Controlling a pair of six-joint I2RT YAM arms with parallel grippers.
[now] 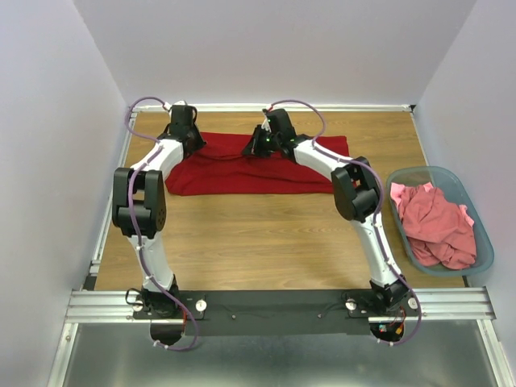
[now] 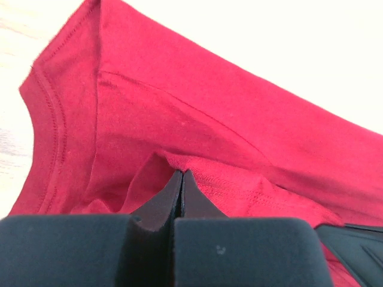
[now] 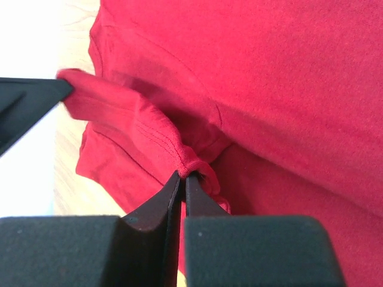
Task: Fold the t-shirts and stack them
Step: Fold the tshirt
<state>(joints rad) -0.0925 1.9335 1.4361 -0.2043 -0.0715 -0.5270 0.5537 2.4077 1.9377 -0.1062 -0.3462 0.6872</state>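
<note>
A dark red t-shirt lies folded into a wide band across the far part of the wooden table. My left gripper sits at the band's far left edge. It is shut, and its tips pinch a raised fold of the red cloth. My right gripper is at the far edge near the middle. Its fingers stand a hair apart with a stitched hem of the red t-shirt nipped at their tips. Salmon-pink t-shirts lie crumpled at the right.
The pink t-shirts fill a grey-blue plastic basket at the table's right edge. White walls close the table on the left, back and right. A metal rail with both arm bases runs along the near edge. A dark finger of the other arm shows in the right wrist view.
</note>
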